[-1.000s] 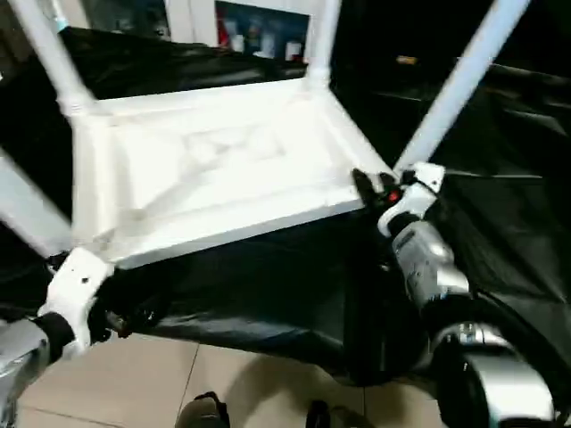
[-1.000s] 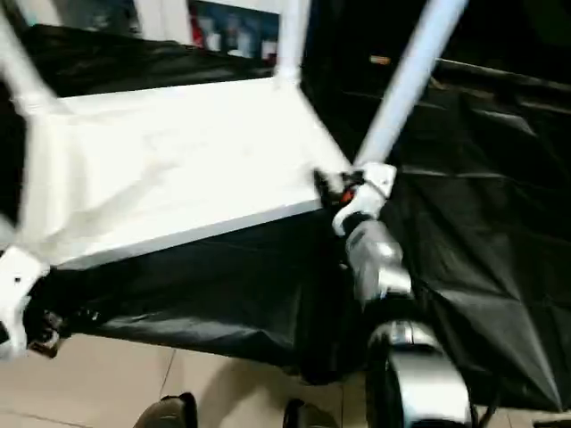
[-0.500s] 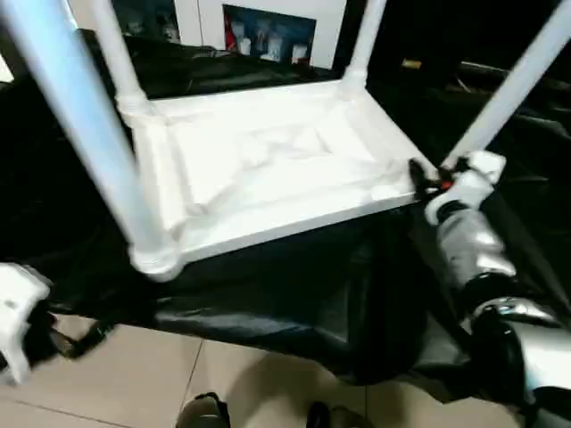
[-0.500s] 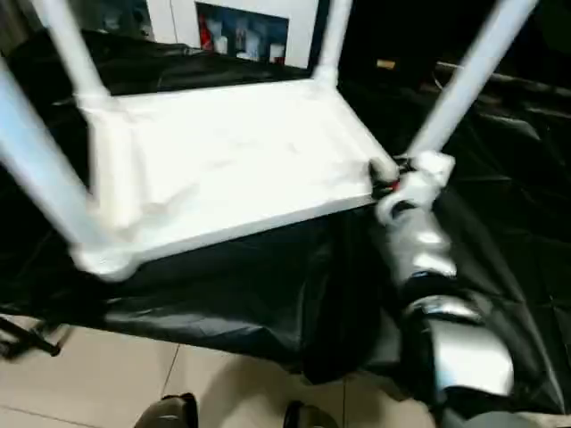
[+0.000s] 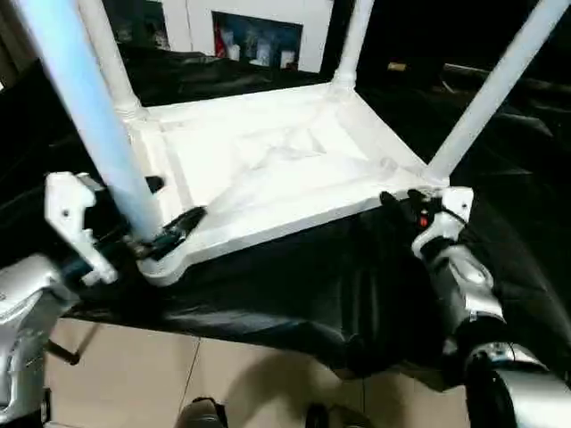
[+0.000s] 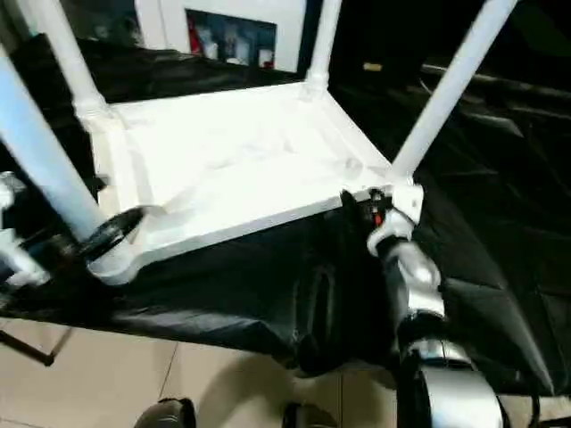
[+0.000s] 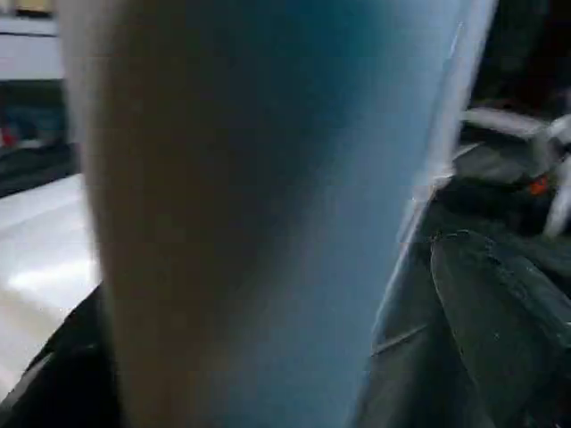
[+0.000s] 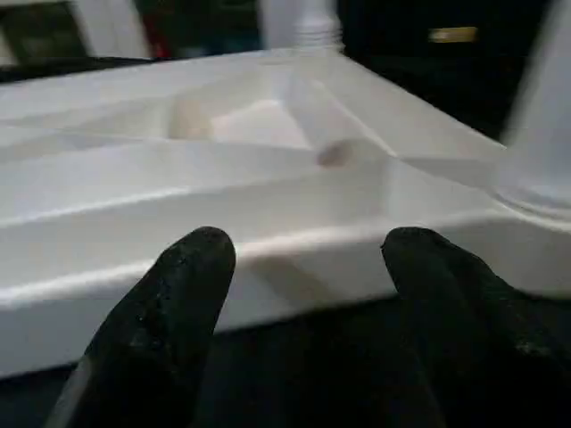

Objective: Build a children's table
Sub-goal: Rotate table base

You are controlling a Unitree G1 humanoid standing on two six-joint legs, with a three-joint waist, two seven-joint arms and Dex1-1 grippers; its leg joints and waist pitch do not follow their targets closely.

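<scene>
The children's table (image 5: 268, 169) lies upside down in the middle of the frame on a black cloth (image 5: 294, 285), with its ribbed underside facing up and its four white legs rising out of the corner sockets toward the top edge. At the lower left, the left gripper (image 5: 161, 214) has its black fingers spread wide on both sides of the nearest leg (image 5: 89, 116), just above its socket, and I cannot tell if they touch it. At the right of the frame, the right gripper (image 5: 401, 207) stands open with nothing between its fingers (image 8: 169, 303), just in front of the table's near rim beside the right front corner.
</scene>
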